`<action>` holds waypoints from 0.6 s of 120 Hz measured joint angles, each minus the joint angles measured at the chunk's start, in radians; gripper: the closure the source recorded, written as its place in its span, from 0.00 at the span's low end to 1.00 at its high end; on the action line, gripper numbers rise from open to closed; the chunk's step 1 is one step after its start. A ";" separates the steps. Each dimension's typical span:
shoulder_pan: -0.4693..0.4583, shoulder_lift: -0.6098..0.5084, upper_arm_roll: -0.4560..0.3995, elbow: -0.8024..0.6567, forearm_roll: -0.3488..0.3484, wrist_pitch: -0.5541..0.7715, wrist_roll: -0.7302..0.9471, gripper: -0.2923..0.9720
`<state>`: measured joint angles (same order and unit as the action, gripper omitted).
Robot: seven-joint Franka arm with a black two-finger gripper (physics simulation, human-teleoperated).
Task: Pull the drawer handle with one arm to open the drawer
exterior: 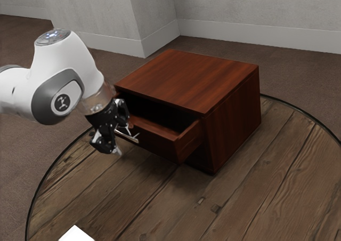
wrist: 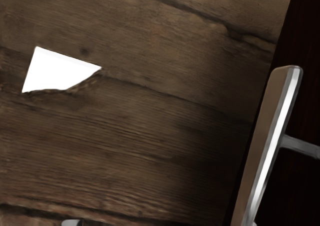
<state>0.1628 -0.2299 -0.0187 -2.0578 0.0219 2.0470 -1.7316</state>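
A dark red wooden cabinet [exterior: 192, 81] stands on a round wooden platform. Its drawer [exterior: 168, 137] is pulled partway out toward the exterior view's left. A silver bar handle [exterior: 132, 137] is fixed to the drawer front. My black gripper [exterior: 123, 138] is at that handle, with its fingers spread and the bar between them, so it is open. In the wrist view the handle [wrist: 267, 146] runs along one side, close to the hand, with the plank floor behind it.
The round plank platform [exterior: 176, 198] has a dark rim and brown carpet around it. A white flat patch [exterior: 75, 234] [wrist: 55, 71] lies on the planks near the platform's front edge. Grey walls stand behind the cabinet.
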 joint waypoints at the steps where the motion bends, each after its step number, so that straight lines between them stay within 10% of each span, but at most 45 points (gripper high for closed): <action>1: 0.000 -0.003 0.000 -0.003 0.000 -0.002 -0.001 0.48; 72: 0.024 -0.150 0.002 -0.090 0.033 -0.136 -0.011 0.53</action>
<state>0.1868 -0.3796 -0.0168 -2.1478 0.0550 1.9113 -1.7422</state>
